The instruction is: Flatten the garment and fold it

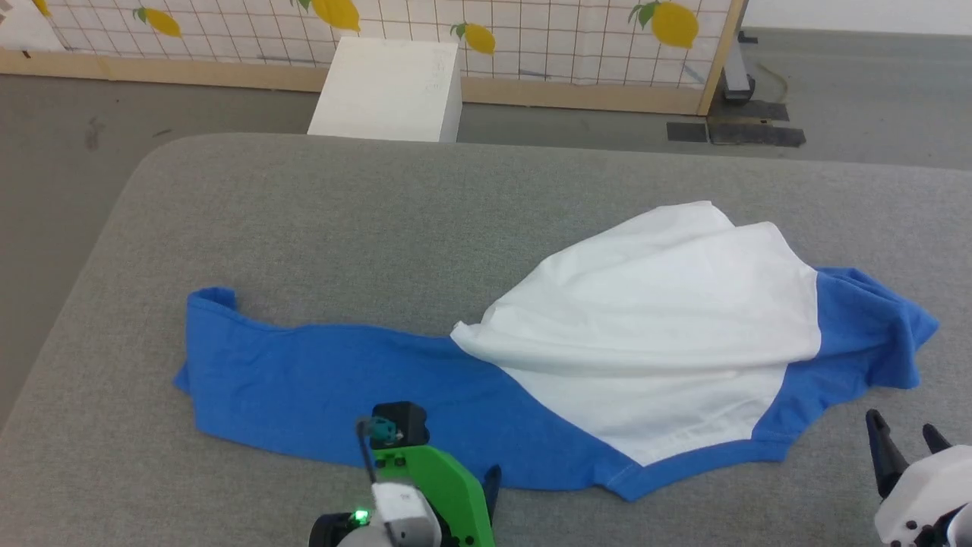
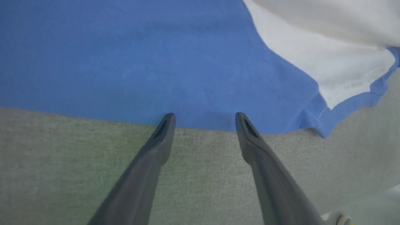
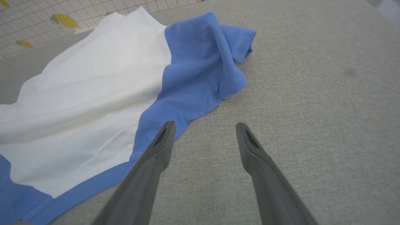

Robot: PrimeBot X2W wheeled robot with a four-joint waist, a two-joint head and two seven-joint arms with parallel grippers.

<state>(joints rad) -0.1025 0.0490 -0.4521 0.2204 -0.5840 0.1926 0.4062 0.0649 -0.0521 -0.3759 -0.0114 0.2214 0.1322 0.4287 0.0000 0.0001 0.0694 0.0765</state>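
The garment (image 1: 653, 319) lies on the grey table (image 1: 380, 213). One blue sleeve stretches flat to the left, the white body is folded over the middle, and the other sleeve is bunched at the right. My left gripper (image 2: 204, 116) is open, its fingertips right at the near edge of the flat blue sleeve (image 2: 125, 62), holding nothing. My right gripper (image 1: 904, 429) stands open near the front right of the table. In the right wrist view its left fingertip (image 3: 167, 128) sits at the edge of the blue shoulder cloth (image 3: 193, 72) and its other finger is over bare table.
A white box (image 1: 387, 87) stands on the floor beyond the table's far edge. Behind it is a wood-framed panel with a lemon print (image 1: 531, 38). The table's rounded corner is at the far left, with grey floor (image 1: 61, 167) beside it.
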